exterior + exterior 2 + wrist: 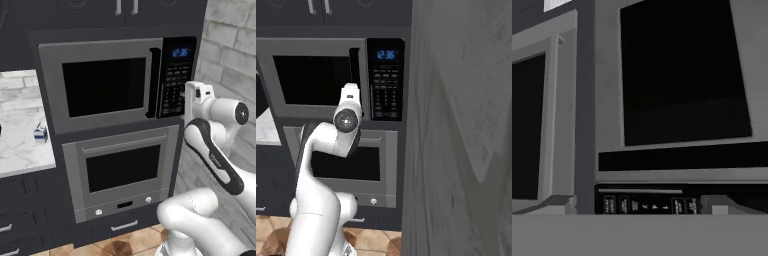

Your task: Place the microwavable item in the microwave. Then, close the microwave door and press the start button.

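Centrally, built-in grey microwave [107,125] set into dark cabinetry, directly above a grey oven [122,140] with a horizontal handle. Microwave door [100,50] shut flush with the frame; black vertical handle [155,82] at its right edge, just beside the black keypad panel [174,85] with lit blue display [180,52]. Contents behind the dark window not discernible. White arm [215,155] raised at the right, hand close in front of the keypad panel and apart from it. Gripper [642,205] in the hand view aimed at the keypad's row of buttons, fingertips [562,202] spread wide to either side, nothing held between them. Small white-and-blue carton [41,134] upright on the marble counter [20,155] at far left.
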Controlling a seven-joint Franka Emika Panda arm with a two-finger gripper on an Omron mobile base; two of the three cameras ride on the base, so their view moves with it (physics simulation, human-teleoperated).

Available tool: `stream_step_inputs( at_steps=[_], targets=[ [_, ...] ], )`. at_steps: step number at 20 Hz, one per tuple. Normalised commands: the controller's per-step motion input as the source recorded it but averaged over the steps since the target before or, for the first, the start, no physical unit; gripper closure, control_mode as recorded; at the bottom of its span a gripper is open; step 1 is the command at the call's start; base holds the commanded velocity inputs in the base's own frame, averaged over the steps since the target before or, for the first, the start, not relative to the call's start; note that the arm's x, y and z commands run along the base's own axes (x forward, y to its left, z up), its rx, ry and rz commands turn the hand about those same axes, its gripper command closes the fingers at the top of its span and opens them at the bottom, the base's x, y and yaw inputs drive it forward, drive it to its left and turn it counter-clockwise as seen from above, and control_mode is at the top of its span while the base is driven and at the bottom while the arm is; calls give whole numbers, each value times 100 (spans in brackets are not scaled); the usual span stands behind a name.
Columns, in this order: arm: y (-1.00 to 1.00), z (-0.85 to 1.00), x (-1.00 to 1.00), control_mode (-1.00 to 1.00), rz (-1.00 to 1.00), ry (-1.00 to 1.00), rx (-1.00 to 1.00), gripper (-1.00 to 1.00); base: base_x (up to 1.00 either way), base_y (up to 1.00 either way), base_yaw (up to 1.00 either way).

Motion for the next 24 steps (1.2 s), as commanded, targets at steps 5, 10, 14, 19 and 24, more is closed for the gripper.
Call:
stream_step_inputs(
  at_steps=[5, 10, 14, 19, 24],
  targets=[
    [-49, -17, -5, -100, 6, 12, 0, -100, 0, 0, 0],
    [0, -36, 25, -100, 5, 12, 0, -100, 0, 0, 0],
    [10, -36, 41, -100, 7, 4, 0, -100, 0, 0, 0],
    [0, -33, 28, -100, 1, 0, 0, -100, 0, 0, 0],
    [0, -39, 25, -100, 0, 1, 0, -100, 0, 0, 0]
  ],
)
